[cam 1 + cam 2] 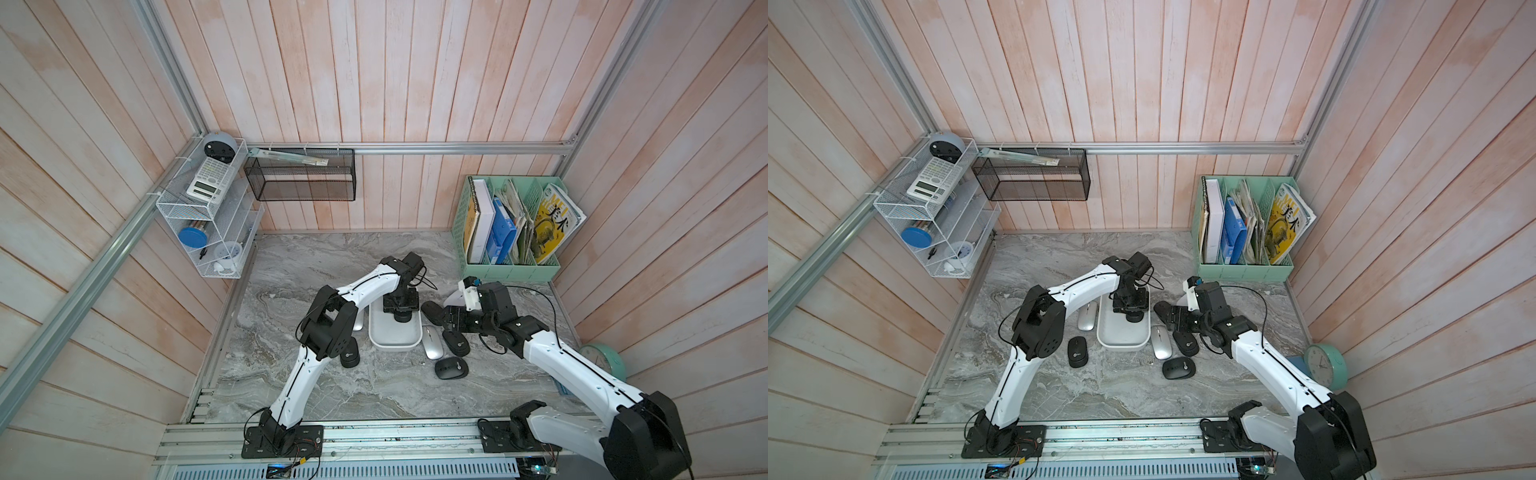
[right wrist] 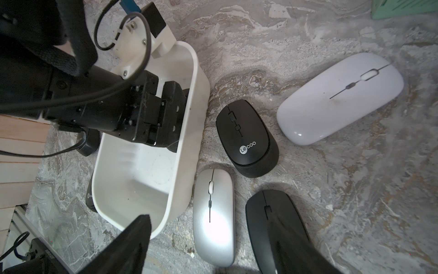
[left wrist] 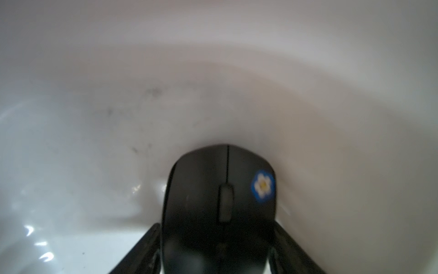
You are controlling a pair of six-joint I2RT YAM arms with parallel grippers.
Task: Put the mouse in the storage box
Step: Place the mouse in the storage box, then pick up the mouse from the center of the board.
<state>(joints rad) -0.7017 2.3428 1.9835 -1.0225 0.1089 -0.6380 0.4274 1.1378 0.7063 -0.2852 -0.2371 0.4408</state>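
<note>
- L fingers (image 3: 142, 251): down inside the storage box (image 2: 189, 99), 1 each side of the mouse (image 3: 219, 201). They flank its rear half, close on both sides; can't tell if they press it or sit just off it.
- Mouse: blk w/ blue flower sticker (image 3: 262, 186), nose out past the finger ends toward the box's curved end wall. Wrist view is blurred, so can't tell if it rests on the box floor.
- R fingers (image 2: 135, 242): spread wide, holding nothing. 1 is over the box's front-end rim, the other over a flat blk mouse (image 2: 254, 213); a silver mouse (image 2: 213, 213) lies on the worktop (image 1: 1059, 395) btwn them.
- Count: 1 box, 9 mice (6 blk, 2 silver, 1 white); only 1 is in the box.
- Box's R side: silver mouse just beside the wall, blk logo mouse (image 2: 246, 140) near it, white mouse (image 2: 339, 99) toward the back R corner, front blk mouse (image 1: 1178, 368) toward the front edge.
- Box's L side: 2nd silver mouse (image 1: 1087, 316) just beside the wall, L-side blk mouse (image 1: 1077, 351) near the box's front L corner, another blk mouse farther back.
- Box sits approx mid-worktop, long axis front to back.
- Edges: green file holder (image 1: 511, 270) at the back R corner, clock (image 1: 1325, 365) at the R edge. Bare marble along the front edge and in the back L corner.
</note>
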